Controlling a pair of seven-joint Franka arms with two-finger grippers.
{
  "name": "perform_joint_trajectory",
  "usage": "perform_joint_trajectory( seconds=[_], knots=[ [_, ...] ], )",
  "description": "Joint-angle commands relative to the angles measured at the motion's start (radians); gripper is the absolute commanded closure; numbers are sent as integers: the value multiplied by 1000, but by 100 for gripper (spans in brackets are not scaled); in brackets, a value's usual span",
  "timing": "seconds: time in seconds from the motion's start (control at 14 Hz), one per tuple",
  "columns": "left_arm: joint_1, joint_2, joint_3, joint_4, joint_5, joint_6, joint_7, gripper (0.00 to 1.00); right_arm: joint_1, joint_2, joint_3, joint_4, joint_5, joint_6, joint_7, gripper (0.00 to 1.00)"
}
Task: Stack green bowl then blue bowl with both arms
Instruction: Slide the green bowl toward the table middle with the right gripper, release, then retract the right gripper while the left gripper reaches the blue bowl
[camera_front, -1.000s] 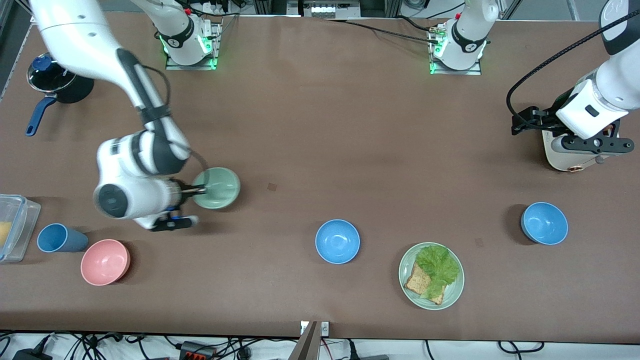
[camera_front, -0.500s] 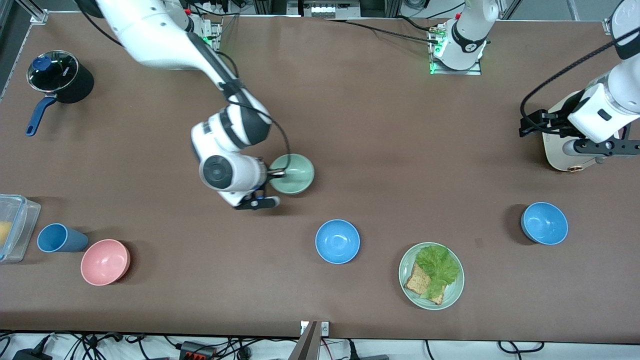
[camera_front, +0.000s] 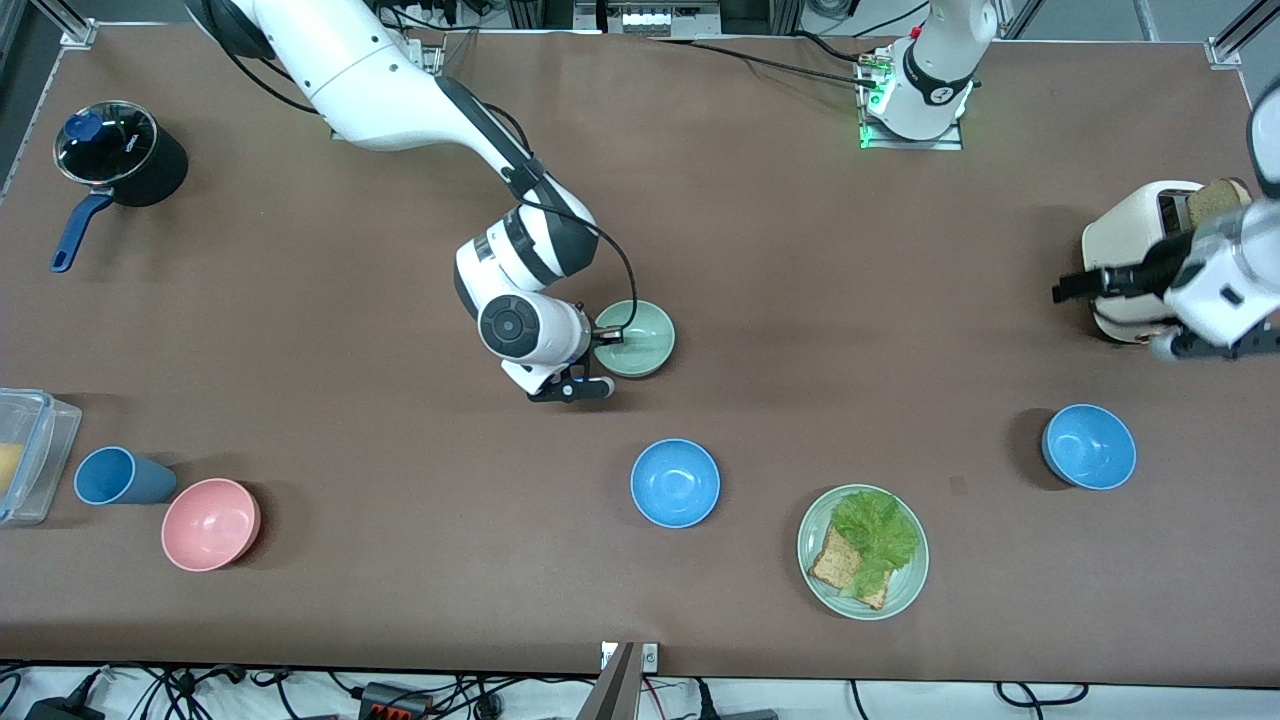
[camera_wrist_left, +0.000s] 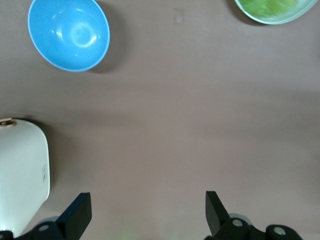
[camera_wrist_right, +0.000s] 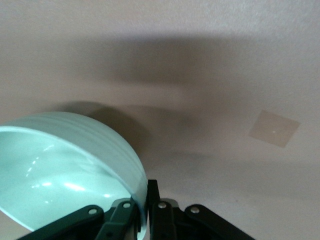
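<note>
Now the right gripper (camera_front: 608, 338) grips the green bowl (camera_front: 637, 339) by its rim over mid-table.
One blue bowl (camera_front: 675, 483) sits nearer the front camera; the left gripper (camera_wrist_left: 145, 212) hangs open beside the toaster (camera_front: 1135, 250).

Front camera: high, across the table (camera_front: 760, 250), facing both arm bases. Left wrist camera: looks straight down from well above; shares the blue bowl (camera_wrist_left: 68, 33) (camera_front: 1089, 446) and toaster (camera_wrist_left: 20, 170) (camera_front: 1135, 240) with front. Right wrist camera: close on the green bowl (camera_wrist_right: 60, 170) (camera_front: 640, 335), also in front.

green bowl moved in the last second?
Yes. The green bowl, pinched at its rim by the right tool, travelled from near the pink bowl toward the table's middle.
</note>
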Motion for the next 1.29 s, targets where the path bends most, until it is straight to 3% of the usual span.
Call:
perform_joint_trajectory(
  seconds=[0.0, 0.07, 0.29, 0.5, 0.79, 0.93, 1.21],
  knots=[
    [33, 248, -2, 228, 0, -6, 87, 0, 9, -9, -7, 12, 7, -1, 73, 1],
    [38, 312, -3, 271, 37, 40, 171, 0, 6, -21, -7, 16, 7, -5, 81, 0],
    [70, 392, -2, 276, 90, 222, 322, 0, -6, -125, -18, 16, 5, -48, 80, 0],
    [113, 463, -3, 279, 82, 279, 452, 0, -8, -257, -116, 20, -57, -137, 66, 0],
    [147, 498, -3, 278, 87, 376, 610, 0, -32, -377, -208, 20, -143, -197, 30, 0],
    [174, 518, -3, 278, 88, 422, 682, 0, -84, -420, -236, 21, -149, -269, -108, 0],
    [208, 543, -3, 275, 88, 502, 810, 1, -202, -490, -249, 20, -151, -297, -159, 0]
  ],
)
